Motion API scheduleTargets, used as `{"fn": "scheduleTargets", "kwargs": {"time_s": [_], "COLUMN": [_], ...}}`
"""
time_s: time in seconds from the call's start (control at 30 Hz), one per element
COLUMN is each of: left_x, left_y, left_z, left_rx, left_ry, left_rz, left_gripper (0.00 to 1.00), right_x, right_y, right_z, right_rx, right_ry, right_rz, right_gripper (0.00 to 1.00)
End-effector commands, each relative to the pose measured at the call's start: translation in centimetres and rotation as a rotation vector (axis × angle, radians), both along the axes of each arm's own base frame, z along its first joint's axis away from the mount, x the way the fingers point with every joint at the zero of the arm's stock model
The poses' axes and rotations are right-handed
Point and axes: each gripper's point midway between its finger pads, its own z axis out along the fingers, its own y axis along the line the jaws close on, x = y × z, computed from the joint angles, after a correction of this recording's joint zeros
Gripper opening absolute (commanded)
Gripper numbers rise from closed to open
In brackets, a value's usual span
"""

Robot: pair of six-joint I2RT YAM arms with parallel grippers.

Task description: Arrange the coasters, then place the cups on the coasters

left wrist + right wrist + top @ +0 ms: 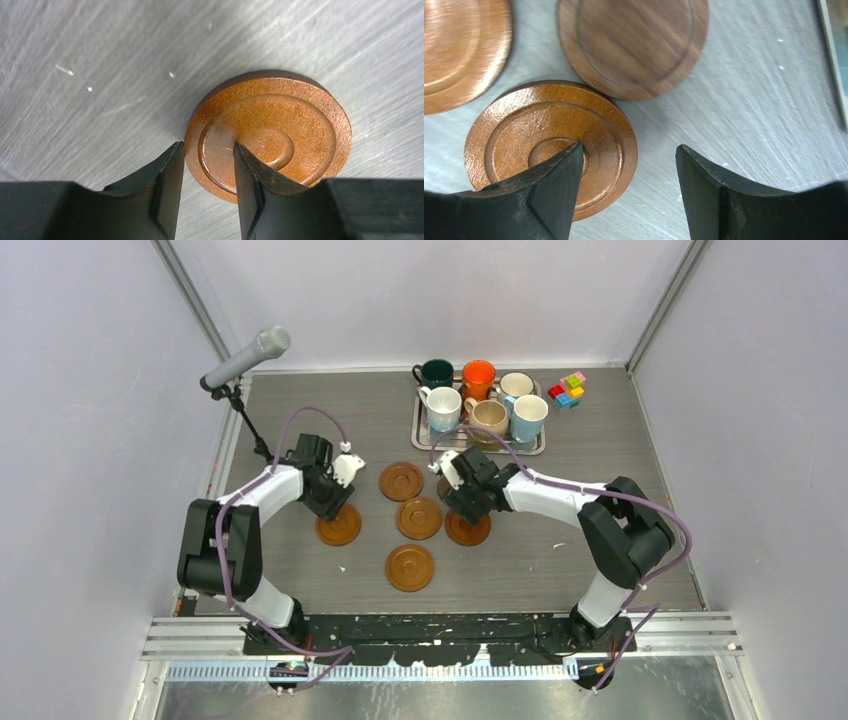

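Note:
Several brown coasters lie mid-table: [402,481], [419,518], [411,568]. My left gripper [335,502] [206,146] is down on the leftmost coaster [339,527] [280,130]. Its narrow jaws stand part open astride the coaster's far-left rim, one finger outside the edge and one on top. My right gripper [462,508] [629,146] stands open astride the right rim of another coaster [468,529] [549,145], with one finger over its centre and the other over bare table. A darker coaster [634,45] lies just beyond. The cups, among them dark green [436,372], orange [478,374] and light blue [528,415], stand on the tray.
The silver tray [480,449] sits at the back, right of centre. Small coloured blocks [568,390] lie beside it to the right. A microphone on a stand [245,358] rises at the back left. White walls enclose the table.

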Motion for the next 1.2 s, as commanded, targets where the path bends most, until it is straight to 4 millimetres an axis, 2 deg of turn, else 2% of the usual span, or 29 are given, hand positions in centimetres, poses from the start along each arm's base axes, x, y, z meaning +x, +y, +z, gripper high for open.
{"fn": "scheduleTargets", "kwargs": {"time_s": [0.0, 0.17, 0.33, 0.47, 0.63, 0.77, 0.87, 1.0, 1.17], "left_x": [2.5, 3.8, 4.6, 3.7, 2.2, 1.5, 0.8, 0.3, -0.1], "left_y": [-2.1, -3.1, -3.0, -3.5, -4.9, -5.5, -5.9, -6.1, -6.1], "left_z": [0.6, 0.4, 0.6, 1.9, 5.2, 8.1, 9.2, 9.4, 9.1], "left_rx": [-0.092, -0.093, -0.077, -0.112, -0.203, -0.255, -0.285, -0.304, -0.318], "left_ry": [-0.014, -0.029, -0.044, -0.019, -0.037, -0.078, -0.086, -0.073, -0.064], "left_rz": [0.024, 0.031, 0.063, 0.048, 0.008, 0.000, -0.010, 0.018, 0.053], "left_gripper": [0.40, 0.39, 0.39, 0.50, 0.71, 0.78, 0.83, 0.85, 0.85], "right_x": [1.2, 2.2, 2.7, 2.6, 2.2, 0.9, -1.0, -3.8, -6.0], "right_y": [-5.2, -6.5, -7.3, -6.5, -4.0, -1.1, 1.9, 6.1, 9.2], "right_z": [-2.1, -2.0, -1.8, -0.7, 2.9, 7.0, 9.0, 8.9, 6.9], "right_rx": [-0.179, -0.173, -0.167, -0.115, 0.041, 0.210, 0.266, 0.268, 0.226], "right_ry": [0.001, 0.002, 0.002, 0.006, 0.009, 0.010, 0.006, 0.032, 0.090], "right_rz": [-0.090, -0.132, -0.148, -0.142, -0.127, -0.064, 0.031, 0.149, 0.229], "right_gripper": [0.72, 0.70, 0.68, 0.69, 0.78, 0.83, 0.83, 0.83, 0.79]}}
